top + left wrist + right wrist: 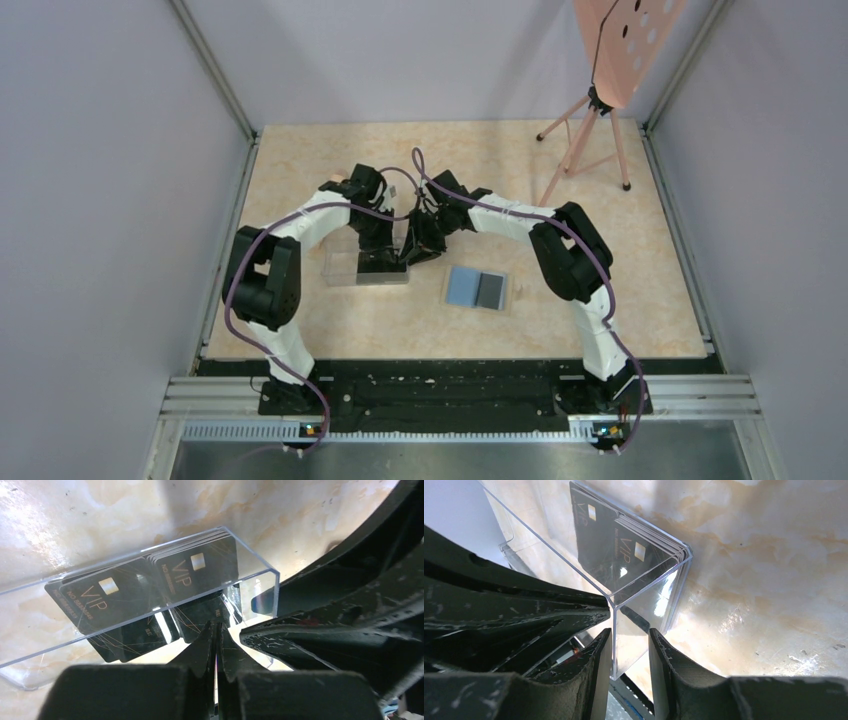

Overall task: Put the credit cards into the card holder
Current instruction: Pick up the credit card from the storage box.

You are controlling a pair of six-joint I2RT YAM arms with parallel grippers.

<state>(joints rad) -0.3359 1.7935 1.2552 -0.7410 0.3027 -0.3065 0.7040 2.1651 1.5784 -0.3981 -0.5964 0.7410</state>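
The left fingers (pixel 202 650) are pressed flat together, with no card between them that I can make out. Their tips point straight at the credit cards (pixel 197 572). Those black cards stand on edge in 2 overlapping bunches inside the clear box (pixel 260 580), leaning back on its far wall, short sides running along the length of the box. So from these fingertips the cards lie just ahead and a little up, the nearer bunch almost in line with the tips. I cannot tell whether the tips are already inside the box or against its near wall. The right fingers (pixel 599 675) are partly spread and sit astride the end of the box, 1 on each side of its corner, and to my eye they are clamping it to steady it. That makes the left arm the one to do the picking, and its closed fingers will have to part before a card edge can go between them. The card holder (pixel 462 287) lies open on the surface (pixel 300 170), grey-blue inside up, apart from the box on the right arm's side, with what looks like 1 dark card on the half toward that arm.
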